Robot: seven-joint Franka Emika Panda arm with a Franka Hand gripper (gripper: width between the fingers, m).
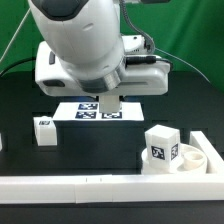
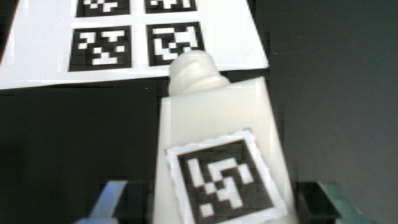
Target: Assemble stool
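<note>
My gripper hangs over the middle of the black table, shut on a white block leg. In the wrist view the leg runs out from between the fingers, its tag facing the camera and its narrow tip over the marker board's edge. A second leg lies alone at the exterior view's left. A third leg stands at the left side of the round white ring seat at the right. Whether it touches the seat I cannot tell.
The marker board lies flat under the gripper and also shows in the wrist view. A long white border wall runs along the table's near edge. The arm's white body hangs from above.
</note>
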